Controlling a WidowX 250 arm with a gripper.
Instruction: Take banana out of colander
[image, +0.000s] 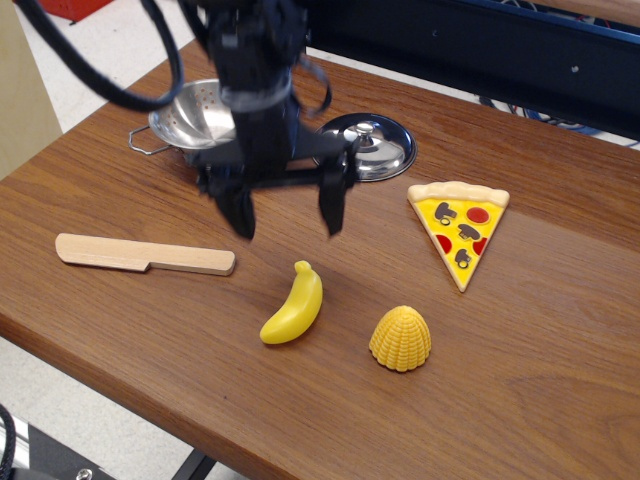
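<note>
The yellow toy banana lies flat on the wooden table, between the wooden knife and the corn piece. The steel colander stands at the back left, partly hidden behind the arm; no banana shows in it. My gripper is open and empty, its two black fingers spread wide. It hangs above the table just behind the banana and clear of it.
A wooden toy knife lies at the left. A ribbed yellow corn piece sits right of the banana. A pizza slice lies at the right. A flat steel lid with a knob sits behind the gripper.
</note>
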